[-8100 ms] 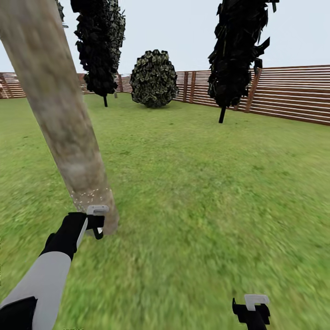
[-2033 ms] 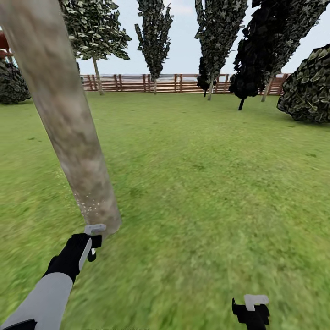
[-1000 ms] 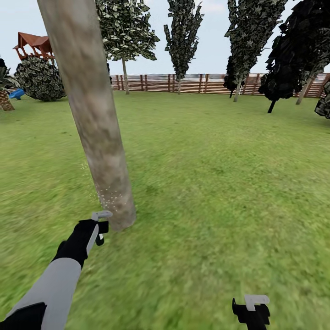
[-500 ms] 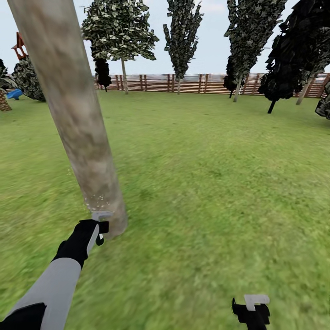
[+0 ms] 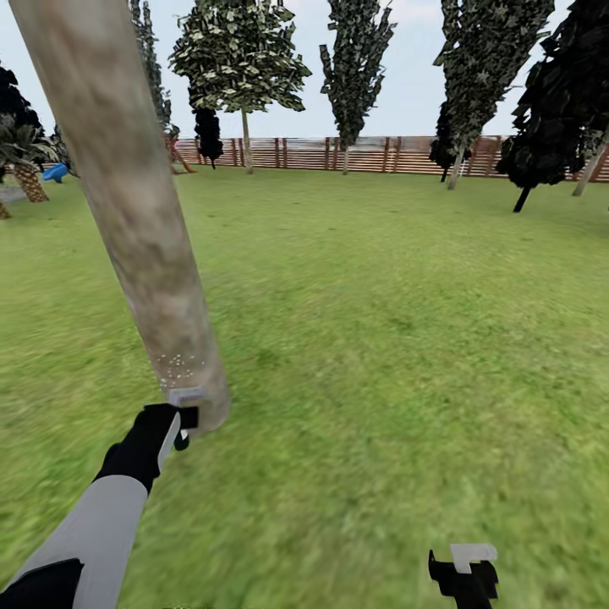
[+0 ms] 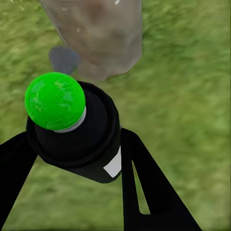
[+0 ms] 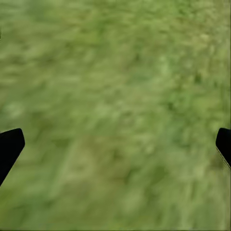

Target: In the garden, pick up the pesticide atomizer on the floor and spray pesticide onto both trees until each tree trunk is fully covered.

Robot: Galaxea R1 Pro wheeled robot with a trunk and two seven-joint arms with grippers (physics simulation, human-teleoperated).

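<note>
Head view has the left gripper [image 5: 184, 416] low at the near left, right up against the base of the tree trunk [image 5: 135, 211], where tiny white specks dot the bark. Left wrist view shows its jaws clamped around the pesticide atomizer [image 6: 79, 139], green-topped here. The right gripper [image 5: 463, 568] hangs over the grass [image 5: 397, 338] at the near right, jaws spread wide, holding nothing.

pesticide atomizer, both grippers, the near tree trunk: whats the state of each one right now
pesticide atomizer: held between the left gripper's fingers, green-topped end aimed at the trunk base
left gripper: shut on the atomizer, low beside the trunk's foot
right gripper: open, nothing between its fingers, over grass
tree trunk: standing, pale specks of spray on its lowest part, none visible higher up
</note>
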